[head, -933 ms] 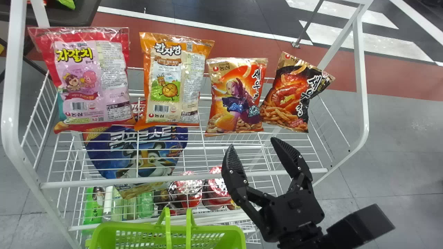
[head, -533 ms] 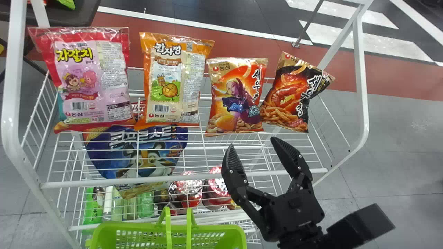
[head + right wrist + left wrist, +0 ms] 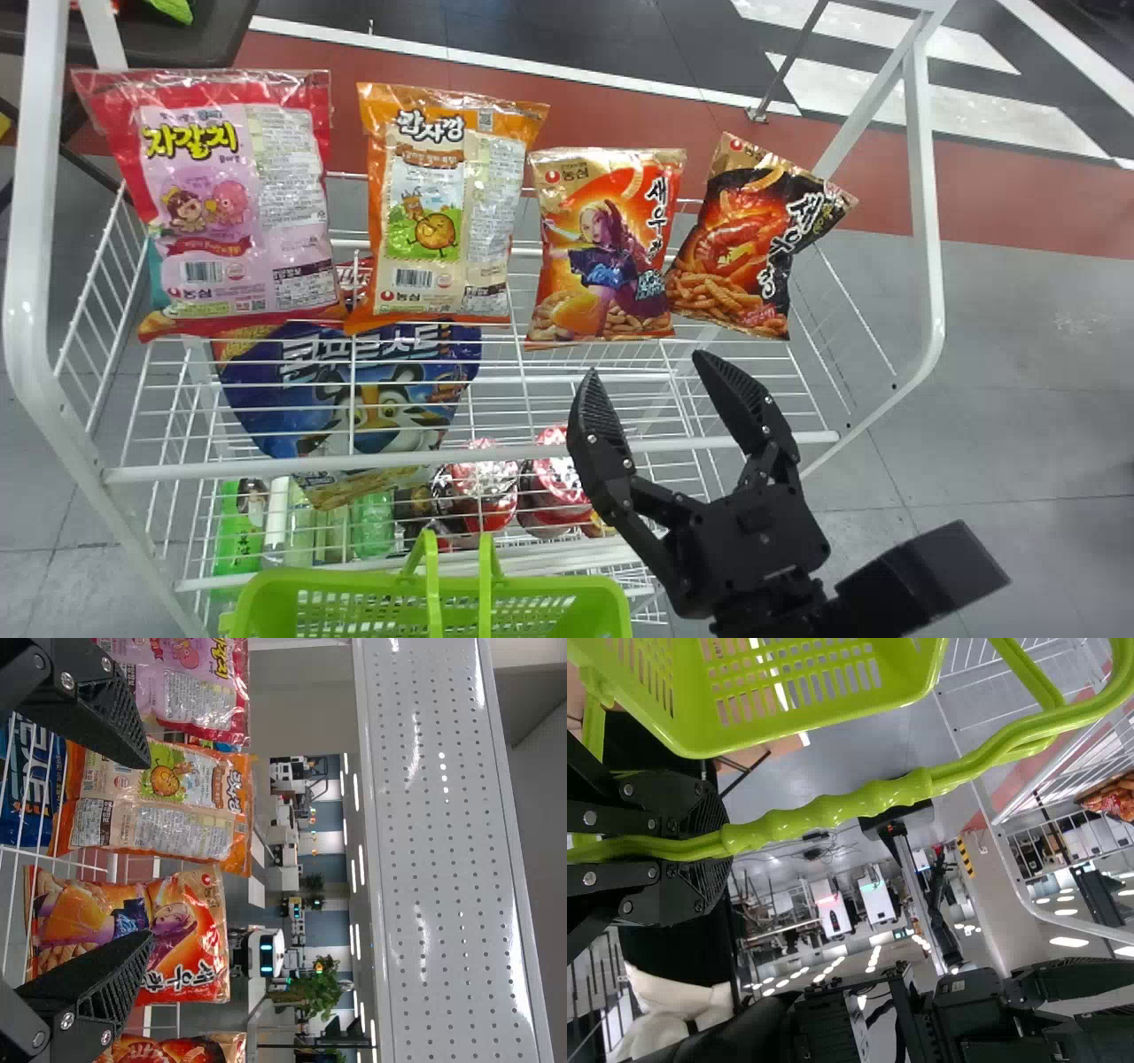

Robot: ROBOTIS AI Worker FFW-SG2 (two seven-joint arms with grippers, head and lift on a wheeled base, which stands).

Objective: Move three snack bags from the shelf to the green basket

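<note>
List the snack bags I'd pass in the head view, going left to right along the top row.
Pink bag → orange bag → red bag with a printed figure → black bag.

Right of the green basket point(image 3: 554, 583), the robot's right gripper point(image 3: 646, 365) is black, with two flat fingers point(image 3: 595, 430) tapering to rounded tips. Its inner pads point(image 3: 113, 719) have fine ridges in a lattice pattern. Silver screws point(image 3: 627, 464) dot the slim linkage, which joins a boxy wrist housing point(image 3: 757, 549) with softened corners. Just beside the green basket, the left gripper point(image 3: 728, 846) is black too, with straight link bars point(image 3: 620, 818), ridged pads and round silver screws. Farther from the green basket are blocky black arm modules point(image 3: 966, 1003).
</note>
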